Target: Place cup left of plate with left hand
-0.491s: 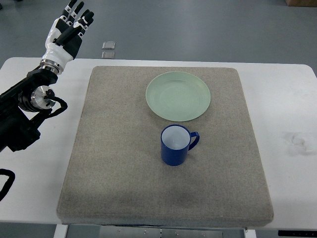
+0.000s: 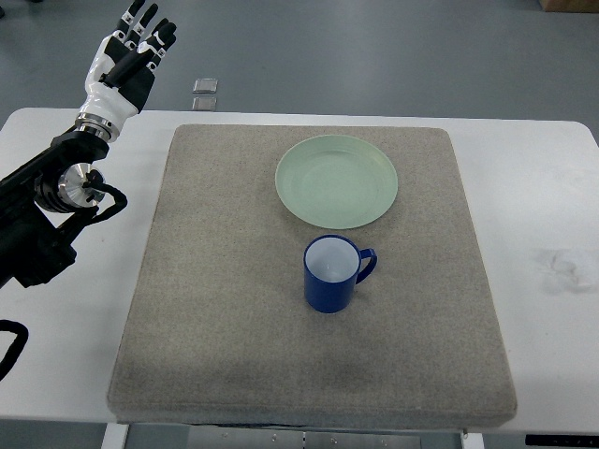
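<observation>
Blue cup (image 2: 330, 273) upright just below green plate (image 2: 336, 181) on grey mat (image 2: 206, 309); left robot hand (image 2: 131, 56) empty, fingers extended

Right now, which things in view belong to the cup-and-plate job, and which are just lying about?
Belongs to the job:
blue cup, upright on the mat
green plate
left hand, open, raised off to the left

Just there:
grey mat
white table
two small floor squares
</observation>
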### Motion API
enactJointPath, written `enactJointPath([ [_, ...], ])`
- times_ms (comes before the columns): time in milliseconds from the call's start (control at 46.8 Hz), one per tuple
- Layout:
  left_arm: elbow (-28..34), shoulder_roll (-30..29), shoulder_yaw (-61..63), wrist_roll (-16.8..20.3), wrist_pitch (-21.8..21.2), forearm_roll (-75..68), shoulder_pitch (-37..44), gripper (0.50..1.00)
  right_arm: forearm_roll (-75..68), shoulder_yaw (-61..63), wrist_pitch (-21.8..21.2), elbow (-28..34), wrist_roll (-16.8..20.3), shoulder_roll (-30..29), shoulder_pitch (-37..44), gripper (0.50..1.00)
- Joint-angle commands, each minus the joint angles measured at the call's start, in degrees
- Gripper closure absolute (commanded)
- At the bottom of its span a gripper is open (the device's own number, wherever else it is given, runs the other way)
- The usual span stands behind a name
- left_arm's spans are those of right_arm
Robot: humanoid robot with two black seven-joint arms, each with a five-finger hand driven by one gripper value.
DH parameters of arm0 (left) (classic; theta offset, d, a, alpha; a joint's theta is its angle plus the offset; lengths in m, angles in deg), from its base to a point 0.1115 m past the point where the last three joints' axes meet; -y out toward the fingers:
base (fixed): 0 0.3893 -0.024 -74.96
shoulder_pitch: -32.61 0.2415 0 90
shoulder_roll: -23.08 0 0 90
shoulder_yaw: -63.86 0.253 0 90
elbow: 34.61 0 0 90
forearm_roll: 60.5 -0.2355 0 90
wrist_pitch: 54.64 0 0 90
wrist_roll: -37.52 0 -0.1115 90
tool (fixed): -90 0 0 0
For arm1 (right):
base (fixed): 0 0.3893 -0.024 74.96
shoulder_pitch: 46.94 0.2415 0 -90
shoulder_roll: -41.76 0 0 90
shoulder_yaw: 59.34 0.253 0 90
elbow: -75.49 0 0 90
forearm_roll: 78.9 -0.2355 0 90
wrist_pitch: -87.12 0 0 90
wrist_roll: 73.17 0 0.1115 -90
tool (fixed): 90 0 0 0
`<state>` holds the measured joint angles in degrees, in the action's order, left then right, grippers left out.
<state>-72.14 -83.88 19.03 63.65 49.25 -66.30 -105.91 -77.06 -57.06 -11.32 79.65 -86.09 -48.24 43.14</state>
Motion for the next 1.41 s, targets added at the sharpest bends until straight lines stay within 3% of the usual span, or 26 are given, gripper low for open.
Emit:
enactJointPath([
  [0, -0.08, 0.09, 0.09, -0.12, 0.17, -0.27, -0.08, 0.504, 0.0, 0.0, 0.01, -0.02, 0.0, 0.0, 0.0, 0.568],
  [534, -1.57, -0.61, 6.59, -1.44, 0.35, -1.14, -0.96, 0.506, 0.0, 0.0, 0.01, -0.02, 0.0, 0.0, 0.0, 0.568],
  [833, -8.6, -1.93, 11.69, -1.7, 2.9, -8.0, -0.43, 0.506, 0.0, 0.0, 0.01, 0.06, 0.0, 0.0, 0.0, 0.568],
  [1047, -11.59, -4.57, 16.34, -1.7, 7.02, -11.52, -0.43, 0.506, 0.0, 0.0, 0.01, -0.02, 0.0, 0.0, 0.0, 0.568],
  [1389, -15.2, -9.4, 20.83, -1.7, 17.48, -20.65, -0.08, 0.506, 0.0, 0.0, 0.01, -0.02, 0.0, 0.0, 0.0, 0.568],
])
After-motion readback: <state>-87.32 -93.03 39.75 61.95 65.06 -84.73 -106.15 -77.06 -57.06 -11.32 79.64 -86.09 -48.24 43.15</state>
